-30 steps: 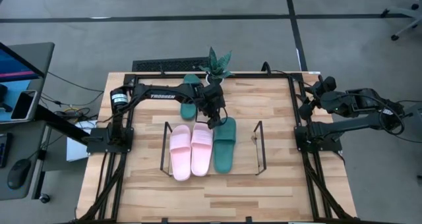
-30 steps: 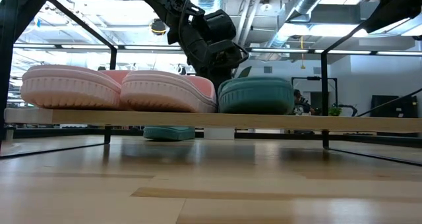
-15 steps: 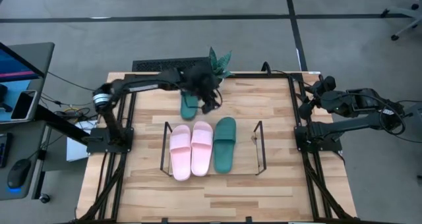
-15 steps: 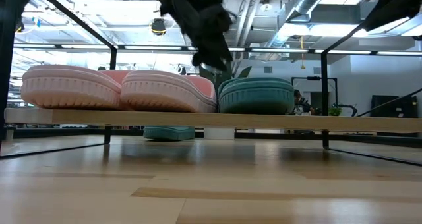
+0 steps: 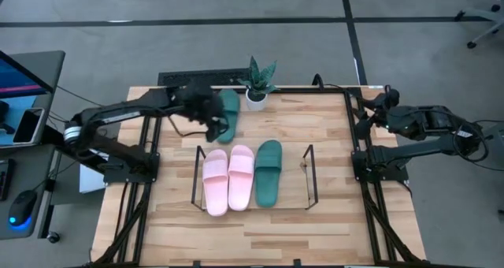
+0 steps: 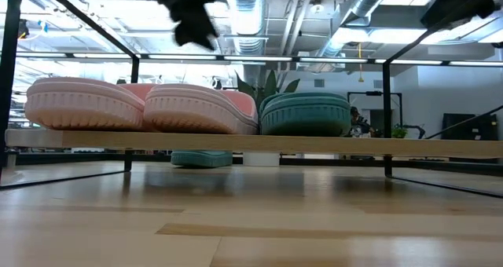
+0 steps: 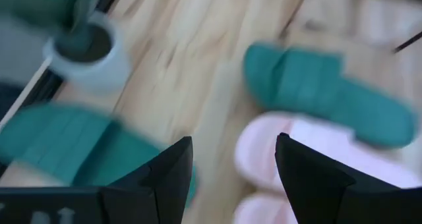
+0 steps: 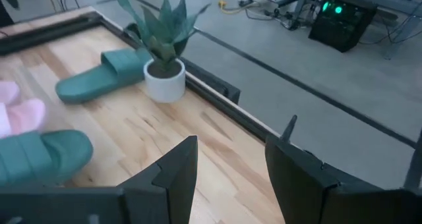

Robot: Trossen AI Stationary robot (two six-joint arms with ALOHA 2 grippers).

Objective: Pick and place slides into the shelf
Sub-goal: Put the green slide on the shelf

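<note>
The shelf (image 5: 307, 177) stands on the middle of the wooden table (image 5: 331, 228) and holds three sandals side by side: two pink sandals (image 5: 228, 180), touching each other at the shelf's left end, and one green sandal (image 5: 268, 172) just to their right. The space between that green sandal and the shelf's right end loop holds nothing. In the low view the three heels sit in a row on the shelf's board, two ribbed pink ones and a ribbed green one (image 6: 305, 114).

The second green sandal (image 5: 228, 114) lies flat on the table behind the shelf, just left of the potted plant (image 5: 256, 83) at the table's back edge. It is a foam slide with a wide strap.

The left gripper (image 5: 211, 126) hangs over the table behind the shelf, just beside the loose green sandal; its fingers (image 7: 168, 174) stand apart with nothing between them. The right gripper (image 5: 370, 114) waits well to the right of the shelf, at the table's right edge, its fingers (image 8: 175, 171) spread and empty.

A black metal frame (image 5: 366, 213) edges the table. Around it is grey floor; a desk with a monitor (image 5: 20, 75) stands far left of the shelf.
</note>
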